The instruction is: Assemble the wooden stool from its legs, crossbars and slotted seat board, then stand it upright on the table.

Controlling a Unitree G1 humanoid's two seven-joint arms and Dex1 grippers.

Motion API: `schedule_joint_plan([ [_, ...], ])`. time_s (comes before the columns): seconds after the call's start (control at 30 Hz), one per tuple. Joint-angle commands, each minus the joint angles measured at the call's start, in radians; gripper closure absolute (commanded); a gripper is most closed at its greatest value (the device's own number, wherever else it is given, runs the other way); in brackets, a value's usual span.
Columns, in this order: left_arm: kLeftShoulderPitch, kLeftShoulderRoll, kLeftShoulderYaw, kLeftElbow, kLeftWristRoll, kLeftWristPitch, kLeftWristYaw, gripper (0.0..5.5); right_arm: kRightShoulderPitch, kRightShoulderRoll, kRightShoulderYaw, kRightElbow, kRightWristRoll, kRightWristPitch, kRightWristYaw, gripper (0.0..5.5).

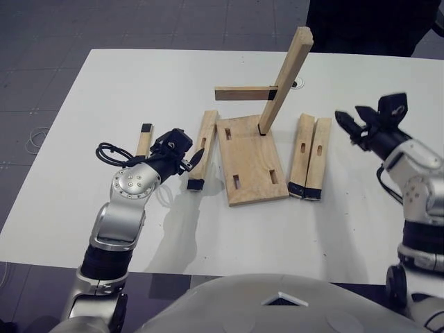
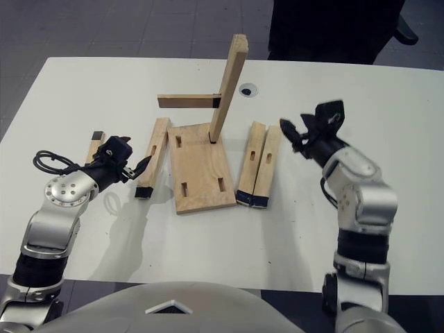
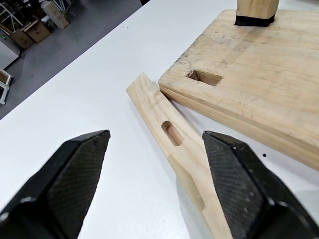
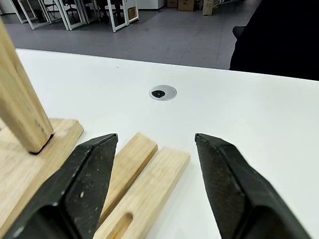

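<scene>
Lying farthest left on the white table (image 1: 83,208) is a short bar (image 1: 143,139) with a black tip at its far end. Next comes the left gripper (image 3: 155,135), low over the table with its jaws wide. A loose leg (image 1: 202,149) runs between the jaws, not gripped, and sits nearer one finger than the other. That leg lies flat with its black end toward the robot and its far end just beside the left edge of the seat board (image 1: 250,166). The seat board lies flat at the middle of the table, with open slots showing at three corners. From the slot at its far right corner rises an upright leg (image 1: 284,80), tilted to the right. A crossbar (image 1: 241,93) sticks out level from it to the left, well above the board. A round grommet (image 4: 163,92) sits in the table beyond this leg. Just right of the board, a pair of legs (image 1: 300,166) lies side by side, touching each other, black ends toward the robot. Farthest right, the right gripper (image 4: 155,138) is raised above the table near the pair, its jaws wide and holding nothing.
</scene>
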Motion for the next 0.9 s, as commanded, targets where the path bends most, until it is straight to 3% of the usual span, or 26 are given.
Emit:
schedule_joint_plan([
  [0.03, 0.019, -0.009, -0.010, -0.009, 0.007, 0.001, 0.013, 2.06, 0.205, -0.003, 0.037, -0.155, -0.016, 0.003, 0.006, 2.00],
  [0.43, -0.008, -0.018, -0.031, 0.003, 0.005, 0.006, 0.011, 2.06, 0.296, -0.100, 0.171, -0.113, -0.211, -0.054, 0.020, 2.00],
  [0.57, -0.016, -0.021, -0.034, 0.011, 0.006, 0.004, 0.015, 2.06, 0.282, -0.154, 0.161, -0.043, -0.288, -0.076, 0.008, 2.00],
  [0.9, -0.029, -0.033, -0.044, 0.023, 0.007, 0.003, 0.021, 2.06, 0.160, -0.152, 0.157, 0.087, -0.349, -0.197, 0.002, 2.00],
])
